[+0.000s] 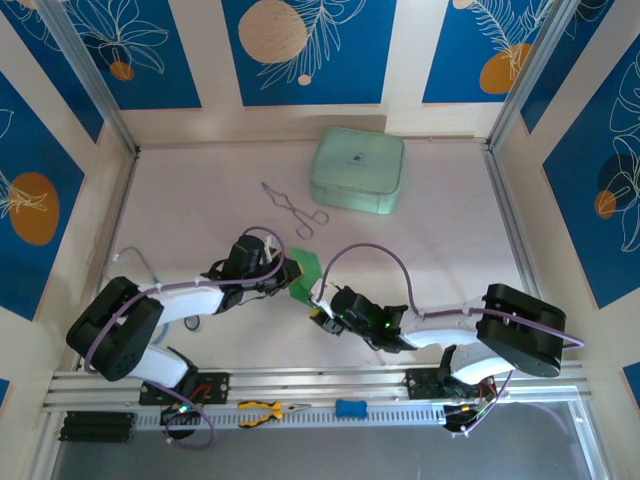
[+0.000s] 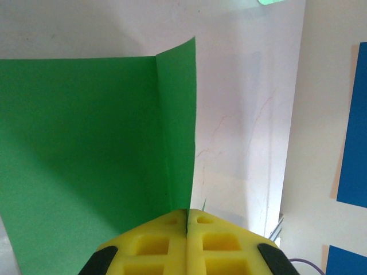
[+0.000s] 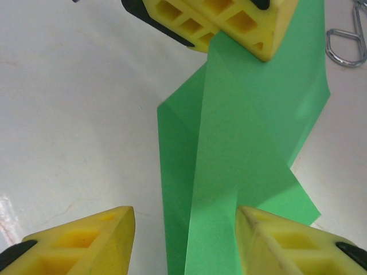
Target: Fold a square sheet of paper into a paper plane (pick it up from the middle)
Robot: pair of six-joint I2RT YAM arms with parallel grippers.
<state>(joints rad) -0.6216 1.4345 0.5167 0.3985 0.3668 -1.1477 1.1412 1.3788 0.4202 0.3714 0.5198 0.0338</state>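
Pale tabletop (image 1: 200, 210) between blue-patterned walls is what I am working over, and the square sheet of paper (image 1: 305, 274) is lying partly folded near its middle, between both arms. The left gripper (image 2: 187, 216) is pinching a raised flap edge, jaws fully together. The right gripper (image 3: 184, 224) is standing half spread, holding nothing, one finger on either side of the folded strip. I am judging the paper light, limp and easily creased, so I am favouring a hold on the doubled fold line, not a loose corner.
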